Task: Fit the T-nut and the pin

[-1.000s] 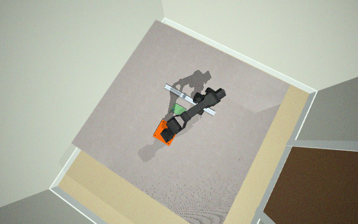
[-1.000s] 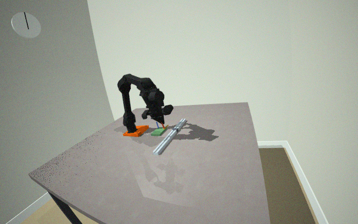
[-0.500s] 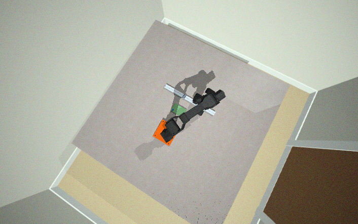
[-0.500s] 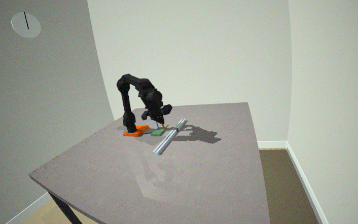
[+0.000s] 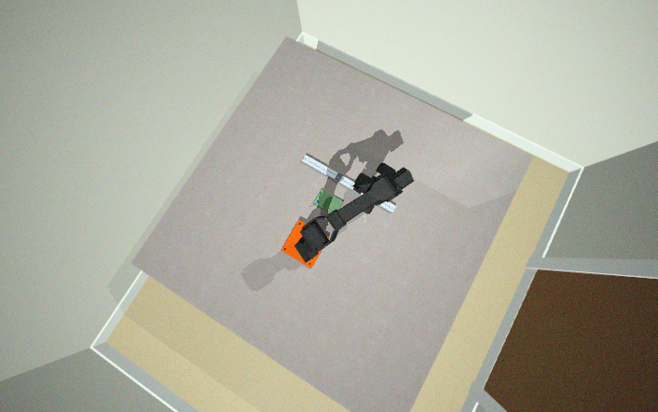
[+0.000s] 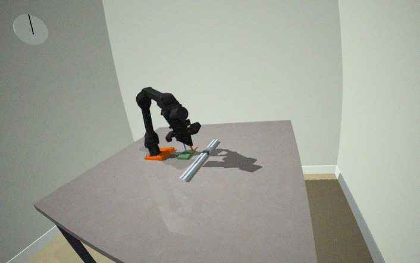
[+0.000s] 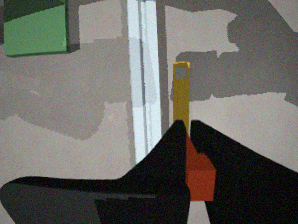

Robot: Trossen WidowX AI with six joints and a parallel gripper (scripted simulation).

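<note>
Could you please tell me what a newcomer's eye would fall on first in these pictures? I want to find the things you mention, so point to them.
Probably the black arm (image 5: 371, 196) (image 6: 147, 119), bent over the table from its bright orange base plate (image 5: 291, 245) (image 6: 168, 152). Next, perhaps, the pale aluminum rail (image 5: 318, 165) (image 6: 193, 168) (image 7: 151, 75), lying on the table beyond the green tray (image 5: 335, 203) (image 6: 184, 156) (image 7: 37, 35). Up close, the orange handle (image 6: 191, 148) (image 7: 201, 185) stands out between the tool's (image 6: 191, 145) (image 7: 188, 121) dark fingers, with the brass T-nut (image 6: 195, 149) (image 7: 181, 97) at its end.

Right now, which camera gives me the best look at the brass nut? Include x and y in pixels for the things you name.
The wrist view: the brass T-nut (image 6: 195, 149) (image 7: 181, 97) appears large, just beyond the gripper's (image 6: 191, 144) (image 7: 188, 122) fingertips. The exterior view shows only a tiny sliver; from the top I cannot make it out.
</note>
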